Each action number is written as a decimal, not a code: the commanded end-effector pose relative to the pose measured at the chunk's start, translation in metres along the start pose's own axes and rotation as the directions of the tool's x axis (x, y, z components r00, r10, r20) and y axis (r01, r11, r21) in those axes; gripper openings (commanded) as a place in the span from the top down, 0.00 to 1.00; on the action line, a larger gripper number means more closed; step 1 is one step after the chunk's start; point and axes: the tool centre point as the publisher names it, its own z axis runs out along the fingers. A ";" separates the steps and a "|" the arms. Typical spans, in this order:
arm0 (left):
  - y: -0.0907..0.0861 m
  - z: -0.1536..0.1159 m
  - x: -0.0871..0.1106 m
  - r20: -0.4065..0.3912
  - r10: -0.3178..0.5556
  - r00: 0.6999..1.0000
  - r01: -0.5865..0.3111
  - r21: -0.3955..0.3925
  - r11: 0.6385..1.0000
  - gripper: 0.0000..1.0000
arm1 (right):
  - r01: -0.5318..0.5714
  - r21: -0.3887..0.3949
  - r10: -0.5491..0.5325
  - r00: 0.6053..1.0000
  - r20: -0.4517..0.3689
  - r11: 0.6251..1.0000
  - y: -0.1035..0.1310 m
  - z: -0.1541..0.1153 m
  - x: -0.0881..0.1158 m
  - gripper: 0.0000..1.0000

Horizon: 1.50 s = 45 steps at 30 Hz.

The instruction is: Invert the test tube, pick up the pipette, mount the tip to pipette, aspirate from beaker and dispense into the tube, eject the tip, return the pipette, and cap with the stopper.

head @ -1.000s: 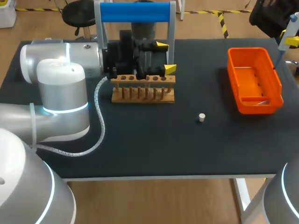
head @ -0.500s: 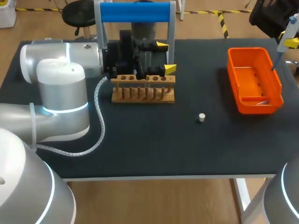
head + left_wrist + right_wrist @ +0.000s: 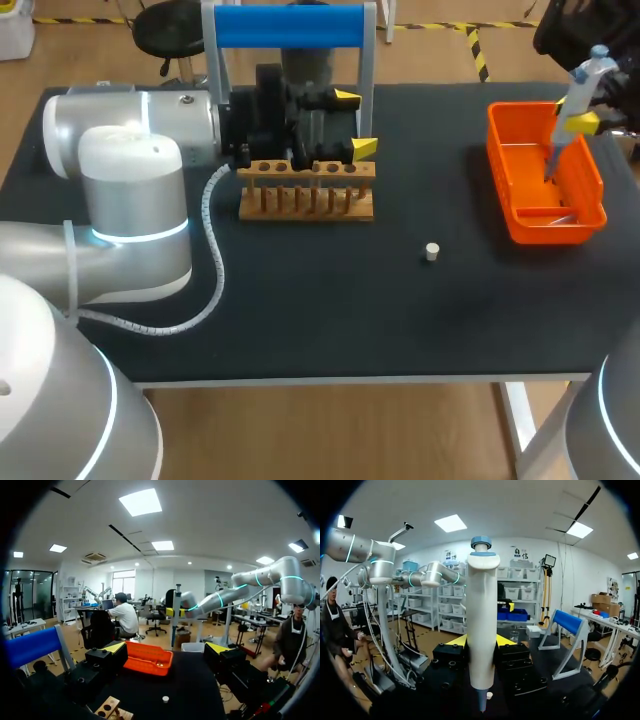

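**Pipette over the orange bin**

Right hand (image 3: 574,122) is up at the far right, apparently clamped on the tilted pipette (image 3: 584,78), its lower end over the orange bin (image 3: 498,165). Left hand (image 3: 356,122) sits fingers apart behind the wooden rack (image 3: 307,190). Small white stopper (image 3: 431,251) lies alone on the surface (image 3: 330,320).

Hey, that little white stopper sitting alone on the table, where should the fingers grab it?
Probably its round side wall, coming straight down from above: the stopper is short, seems to stand upright on the table, with nothing close beside it.
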 end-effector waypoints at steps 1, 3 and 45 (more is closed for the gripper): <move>0.001 0.001 0.001 0.005 0.001 1.000 -0.001 0.004 1.000 0.00 | -0.006 0.015 0.005 0.995 0.095 1.000 0.002 0.047 0.013 1.00; 0.001 0.001 0.001 0.005 0.001 1.000 -0.001 0.004 1.000 0.00 | -0.010 0.021 0.008 0.995 0.096 1.000 0.001 0.058 0.014 1.00; 0.001 0.001 0.001 0.005 0.001 1.000 -0.001 0.004 1.000 0.00 | -0.062 0.034 0.055 0.984 0.171 0.998 -0.020 0.201 -0.020 1.00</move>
